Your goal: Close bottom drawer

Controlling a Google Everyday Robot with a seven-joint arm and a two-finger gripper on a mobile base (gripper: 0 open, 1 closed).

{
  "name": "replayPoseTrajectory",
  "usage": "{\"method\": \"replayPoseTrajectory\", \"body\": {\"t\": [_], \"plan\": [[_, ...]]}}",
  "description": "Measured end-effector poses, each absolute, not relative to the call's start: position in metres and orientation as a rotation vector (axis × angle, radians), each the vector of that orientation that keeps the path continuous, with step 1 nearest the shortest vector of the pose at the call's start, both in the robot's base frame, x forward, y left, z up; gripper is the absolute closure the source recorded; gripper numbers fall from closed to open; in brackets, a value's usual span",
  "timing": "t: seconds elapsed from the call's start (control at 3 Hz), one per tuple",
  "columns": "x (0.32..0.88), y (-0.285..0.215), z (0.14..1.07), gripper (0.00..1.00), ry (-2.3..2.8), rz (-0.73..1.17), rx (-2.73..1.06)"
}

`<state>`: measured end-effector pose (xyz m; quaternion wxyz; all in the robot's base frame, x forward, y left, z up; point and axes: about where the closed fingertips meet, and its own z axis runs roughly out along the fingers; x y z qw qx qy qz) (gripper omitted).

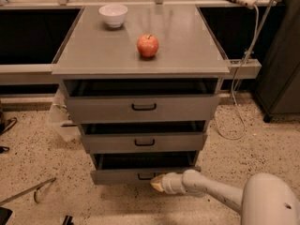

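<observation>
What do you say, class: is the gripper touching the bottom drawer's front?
Touching. The camera view shows the gripper tip set against the bottom drawer front, just right of its handle, with no gap between them.

Warm dim light; cabinet top (187, 41) glare; gripper (157, 183) lit at bottom drawer (115, 176).

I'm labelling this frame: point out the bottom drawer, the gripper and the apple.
bottom drawer (115, 176): camera view, on the left part of its grey front panel.
gripper (157, 183): camera view, on its pale tip, at the drawer front.
apple (147, 45): camera view, middle of its red skin.
</observation>
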<state>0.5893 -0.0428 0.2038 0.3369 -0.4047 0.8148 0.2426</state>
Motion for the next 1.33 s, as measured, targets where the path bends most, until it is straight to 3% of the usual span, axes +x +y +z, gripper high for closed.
{"method": "replayPoseTrajectory", "body": {"t": [0.67,1.33], "plan": [[0.65,-0.053,0.21,1.0,2.09,0.434,-1.037],[0.67,-0.066,0.206,1.0,2.091,0.417,-0.993]]}}
